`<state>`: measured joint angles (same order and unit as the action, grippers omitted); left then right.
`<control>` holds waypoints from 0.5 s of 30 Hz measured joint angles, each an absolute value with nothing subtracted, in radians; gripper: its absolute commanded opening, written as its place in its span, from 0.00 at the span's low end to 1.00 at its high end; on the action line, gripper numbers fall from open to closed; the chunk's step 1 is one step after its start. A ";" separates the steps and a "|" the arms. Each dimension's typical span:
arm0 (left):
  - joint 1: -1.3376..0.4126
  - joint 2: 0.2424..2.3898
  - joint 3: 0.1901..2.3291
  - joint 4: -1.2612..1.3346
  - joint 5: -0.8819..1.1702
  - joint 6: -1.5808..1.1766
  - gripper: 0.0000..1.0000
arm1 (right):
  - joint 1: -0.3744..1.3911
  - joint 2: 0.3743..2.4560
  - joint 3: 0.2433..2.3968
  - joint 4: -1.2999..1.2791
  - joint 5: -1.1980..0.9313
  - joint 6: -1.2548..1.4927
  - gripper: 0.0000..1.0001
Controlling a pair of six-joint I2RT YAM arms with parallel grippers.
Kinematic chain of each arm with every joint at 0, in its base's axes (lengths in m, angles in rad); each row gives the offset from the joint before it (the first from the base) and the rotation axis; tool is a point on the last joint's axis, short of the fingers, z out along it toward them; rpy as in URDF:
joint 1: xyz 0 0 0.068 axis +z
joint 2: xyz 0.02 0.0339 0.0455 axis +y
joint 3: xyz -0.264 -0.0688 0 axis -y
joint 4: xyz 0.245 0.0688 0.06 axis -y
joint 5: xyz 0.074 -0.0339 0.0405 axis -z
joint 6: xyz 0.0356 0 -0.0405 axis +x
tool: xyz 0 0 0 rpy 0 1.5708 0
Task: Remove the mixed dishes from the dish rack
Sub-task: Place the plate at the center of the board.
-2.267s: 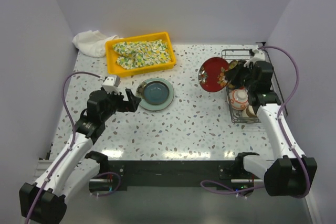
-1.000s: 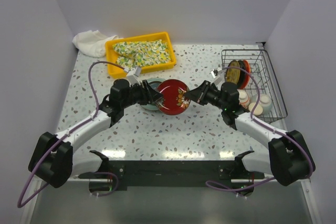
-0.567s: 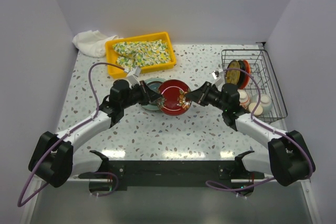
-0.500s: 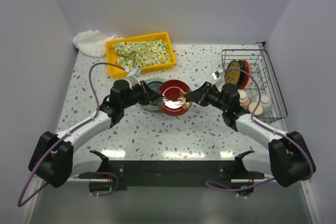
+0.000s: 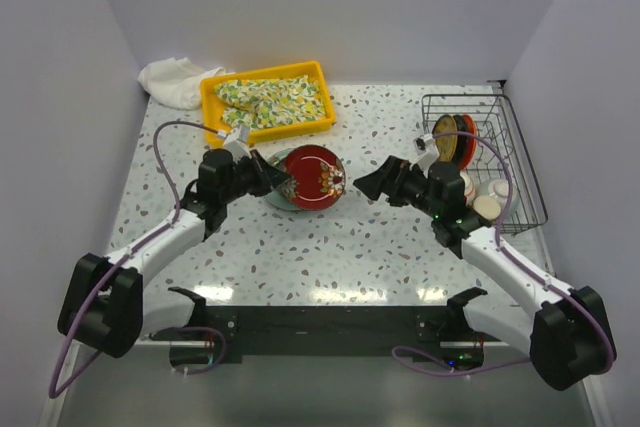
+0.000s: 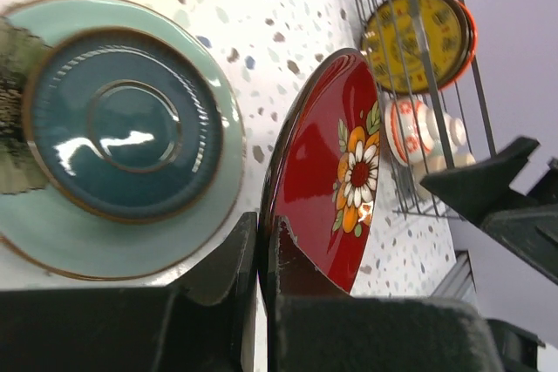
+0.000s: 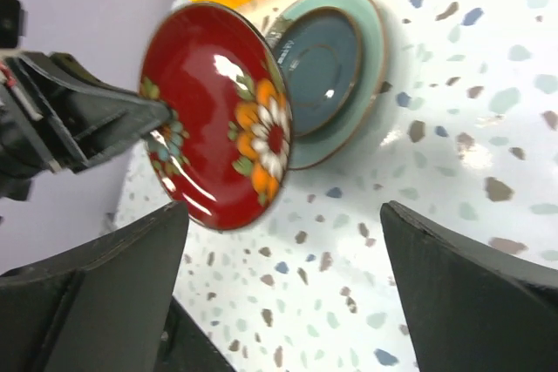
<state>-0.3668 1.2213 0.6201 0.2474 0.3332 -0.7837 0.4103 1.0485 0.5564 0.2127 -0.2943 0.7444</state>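
My left gripper (image 5: 284,182) (image 6: 261,250) is shut on the rim of the black-red bowl (image 5: 315,175) (image 6: 336,172) (image 7: 218,119). It holds the bowl tilted on edge, just above the pale green-blue plate (image 5: 281,198) (image 6: 122,128) (image 7: 331,67). My right gripper (image 5: 364,185) (image 7: 285,208) stands open a short way right of the bowl, with nothing between its fingers. The dish rack (image 5: 531,187) (image 6: 418,6) at the right holds a brown-yellow plate (image 5: 447,137) (image 6: 414,37), a red-patterned white bowl (image 5: 462,185) (image 6: 410,128) and small pale cups (image 5: 492,199).
A yellow tray (image 5: 207,99) with a floral cloth (image 5: 272,99) lies at the back left. A white cloth (image 5: 170,82) is bunched in the back left corner. Purple walls close in on three sides.
My left gripper shut on the bowl's rim. The right gripper let go, opened wide and drew back to the right. The left arm carried the bowl left, over the plate.
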 measured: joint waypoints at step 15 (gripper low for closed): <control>-0.221 1.465 0.720 0.175 0.305 -0.803 0.00 | 0.410 1.020 0.627 -0.045 -0.184 0.607 0.98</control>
